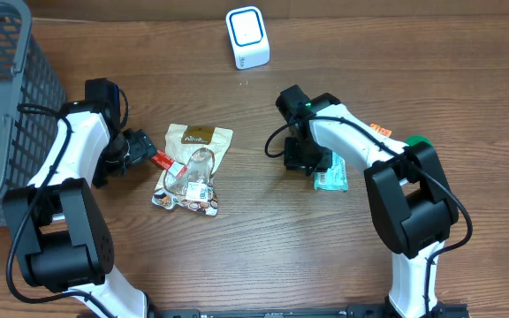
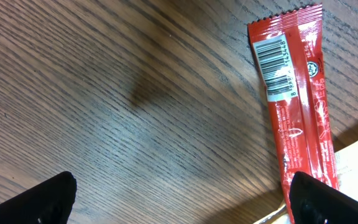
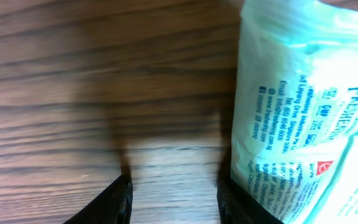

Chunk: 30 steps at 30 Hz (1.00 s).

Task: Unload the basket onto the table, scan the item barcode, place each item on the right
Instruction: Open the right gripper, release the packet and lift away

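**Left arm** (image 1: 71, 141): the jaws stand wide open, left of centre in the overhead view, and grip nothing. In the left wrist view the two fingertips (image 2: 42, 202) sit at the bottom corners with bare desk (image 2: 135, 93) between them. A red stick packet (image 2: 294, 106) lies flat at the right of that frame, its barcode face-up near its upper end. Its lower end runs behind the right-hand fingertip — contact cannot be confirmed. Overhead, its far end meets a snack bag left of centre.

**Right arm** (image 1: 352, 132): the jaws are partly open, with only wood grain between the fingers (image 3: 114, 205), and they hold nothing. A pale green packet (image 3: 303, 118) lies flat at the right of the right wrist frame, printed side up, its edge against the right-hand finger. Overhead it sits right of centre, partly hidden by the jaws.

**Scanner** (image 1: 247, 37): a white unit with a blue-edged face stands at top centre — well apart from both packets.

**Other items**: a grey mesh basket (image 1: 7, 97) fills the upper left corner. An orange item (image 1: 378, 130) and a green item (image 1: 416, 140) lie beside the right arm, too small to identify.
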Available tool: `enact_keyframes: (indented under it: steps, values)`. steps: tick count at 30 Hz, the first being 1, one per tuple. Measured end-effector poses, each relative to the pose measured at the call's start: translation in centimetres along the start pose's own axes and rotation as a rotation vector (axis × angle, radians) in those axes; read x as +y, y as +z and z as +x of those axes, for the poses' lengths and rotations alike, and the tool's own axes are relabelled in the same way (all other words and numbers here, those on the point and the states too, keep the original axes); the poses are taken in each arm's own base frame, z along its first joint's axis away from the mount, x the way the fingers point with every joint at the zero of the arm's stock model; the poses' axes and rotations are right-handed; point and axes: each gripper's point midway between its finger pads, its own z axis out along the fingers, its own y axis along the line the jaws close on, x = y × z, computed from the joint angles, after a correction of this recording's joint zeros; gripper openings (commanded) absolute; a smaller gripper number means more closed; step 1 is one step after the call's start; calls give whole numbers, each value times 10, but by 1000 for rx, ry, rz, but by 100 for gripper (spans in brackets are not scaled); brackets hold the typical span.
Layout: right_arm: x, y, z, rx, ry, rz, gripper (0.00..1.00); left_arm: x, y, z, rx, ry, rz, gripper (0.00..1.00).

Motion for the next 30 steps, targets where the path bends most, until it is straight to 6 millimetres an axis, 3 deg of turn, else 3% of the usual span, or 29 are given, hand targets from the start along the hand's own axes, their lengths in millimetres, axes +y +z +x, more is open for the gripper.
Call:
enact_keyframes:
  steps: [19,24,30]
  values:
    - [-68,-1,-22,-25,120,149,45,0,0,0,0,0,0,100]
    - [-58,1,-26,-19,137,70,50,0,0,0,0,0,0,100]
    - [-2,-4,-34,-4,129,-230,51,0,0,0,0,0,0,99]
